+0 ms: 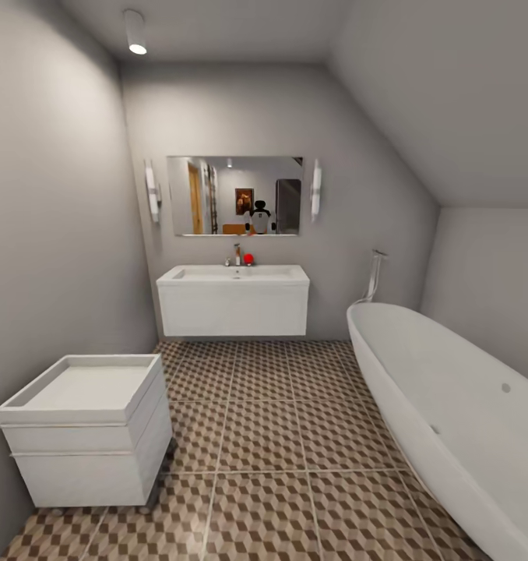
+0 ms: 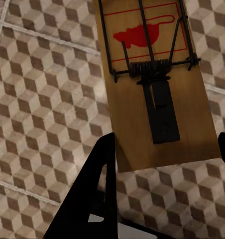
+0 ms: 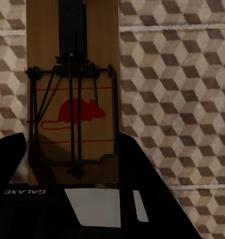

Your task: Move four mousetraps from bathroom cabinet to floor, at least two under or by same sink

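Both hands [image 2: 162, 149] [image 3: 72, 159] closed, gripping.

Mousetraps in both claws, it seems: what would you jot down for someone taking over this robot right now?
Left claw: shut on a mousetrap, carried above the tiled floor.
Right claw: shut on a second mousetrap.
Head view: the sink is straight ahead, with bare floor beneath it.
Done: two traps in hand. No trap shows on the floor.
Left: set both under or beside the sink, then place the remaining two.
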{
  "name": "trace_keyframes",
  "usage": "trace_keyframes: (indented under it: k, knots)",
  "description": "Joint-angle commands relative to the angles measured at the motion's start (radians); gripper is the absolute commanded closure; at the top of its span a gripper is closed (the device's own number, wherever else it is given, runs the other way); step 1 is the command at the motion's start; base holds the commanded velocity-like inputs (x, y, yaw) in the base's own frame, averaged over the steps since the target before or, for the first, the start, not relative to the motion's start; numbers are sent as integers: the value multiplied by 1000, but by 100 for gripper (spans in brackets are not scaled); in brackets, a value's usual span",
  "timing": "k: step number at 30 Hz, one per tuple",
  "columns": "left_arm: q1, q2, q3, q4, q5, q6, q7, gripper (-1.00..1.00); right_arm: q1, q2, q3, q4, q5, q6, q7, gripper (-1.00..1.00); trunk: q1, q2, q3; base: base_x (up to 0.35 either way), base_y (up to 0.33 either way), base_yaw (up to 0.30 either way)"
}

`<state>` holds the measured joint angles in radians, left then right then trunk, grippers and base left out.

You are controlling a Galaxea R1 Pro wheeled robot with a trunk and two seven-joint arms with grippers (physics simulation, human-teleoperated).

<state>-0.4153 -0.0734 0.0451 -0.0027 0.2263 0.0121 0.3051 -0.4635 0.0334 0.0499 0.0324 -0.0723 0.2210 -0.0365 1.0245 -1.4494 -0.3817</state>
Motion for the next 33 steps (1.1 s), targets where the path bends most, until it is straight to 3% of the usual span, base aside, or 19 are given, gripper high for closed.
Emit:
trace_keyframes:
  k: [1, 33]
  knots:
    - [-1, 0, 4, 0, -1, 2, 3, 100, -1, 0, 5, 1, -7, 1, -3, 100, 1, -1, -1, 323, 0, 0]
    - [0, 0, 4, 0, -1, 1, 3, 100, -1, 0, 4, 1, -7, 2, -2, 100, 1, -1, -1, 323, 0, 0]
